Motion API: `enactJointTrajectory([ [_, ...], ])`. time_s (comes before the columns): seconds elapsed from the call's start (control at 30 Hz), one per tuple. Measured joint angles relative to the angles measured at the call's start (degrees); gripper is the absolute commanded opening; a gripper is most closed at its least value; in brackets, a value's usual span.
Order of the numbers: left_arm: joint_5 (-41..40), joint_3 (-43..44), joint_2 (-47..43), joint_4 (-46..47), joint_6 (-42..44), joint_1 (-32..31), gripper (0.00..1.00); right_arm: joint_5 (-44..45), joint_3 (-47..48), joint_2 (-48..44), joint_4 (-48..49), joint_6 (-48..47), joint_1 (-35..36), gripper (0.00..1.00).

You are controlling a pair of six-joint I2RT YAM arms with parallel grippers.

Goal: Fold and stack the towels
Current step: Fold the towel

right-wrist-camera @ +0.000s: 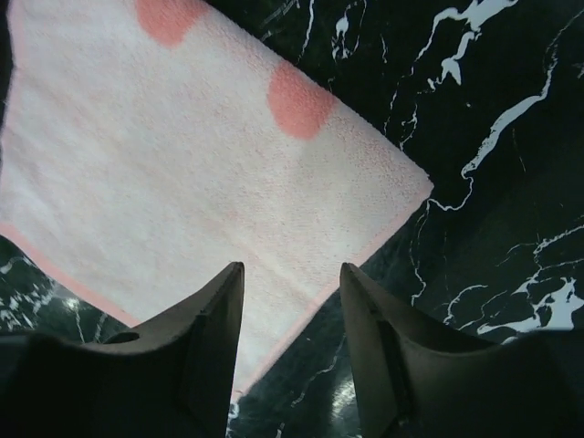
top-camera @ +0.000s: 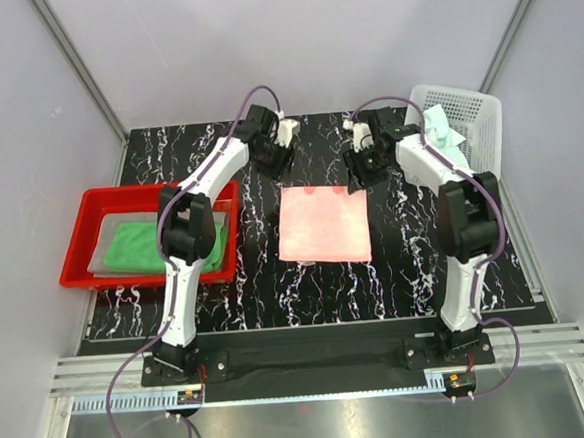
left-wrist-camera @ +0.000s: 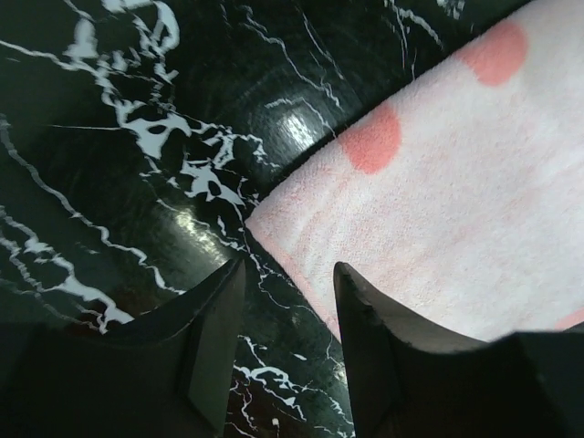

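- Top external view, nearest my bases: the pink towel [top-camera: 322,224] lies spread flat mid-table [top-camera: 266,281], touched by neither arm.
- Level with it on my left, the tray [top-camera: 78,244] holds the green towel [top-camera: 133,245] on top of the grey towel [top-camera: 104,232]; I judge those 2 already stacked.
- Just past the pink towel's far left corner, my left gripper [left-wrist-camera: 289,274] hovers with its jaws spread and nothing between them.
- Over the far right corner, my right gripper [right-wrist-camera: 292,269] hangs the same way, jaws apart and empty, with pink cloth below them.
- Farthest off, on my right, the mint towel [top-camera: 444,133] sits bunched in the basket [top-camera: 475,116].
- My judgement: the pink towel is the one in hand and its first fold is not yet made. Next I need both grippers to drop onto the 2 far corners, pinch cloth only, and lift together. Then I draw the far edge toward me onto the near edge, keeping the corners level so the halves line up.
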Motion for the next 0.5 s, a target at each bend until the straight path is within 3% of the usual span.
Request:
enactJointTrajectory([
  [0.17, 2.54, 0.04, 2.54, -1.75, 4.79, 0.04, 0.48, -2.49, 8.68, 10.08, -4.87, -9.46, -2.16, 0.50],
  [0.5, 3.15, 3.76, 8.26, -2.67, 10.10, 0.07, 0.48, -5.86, 18.29, 19.26, -12.26, -22.67, -5.35, 0.49],
])
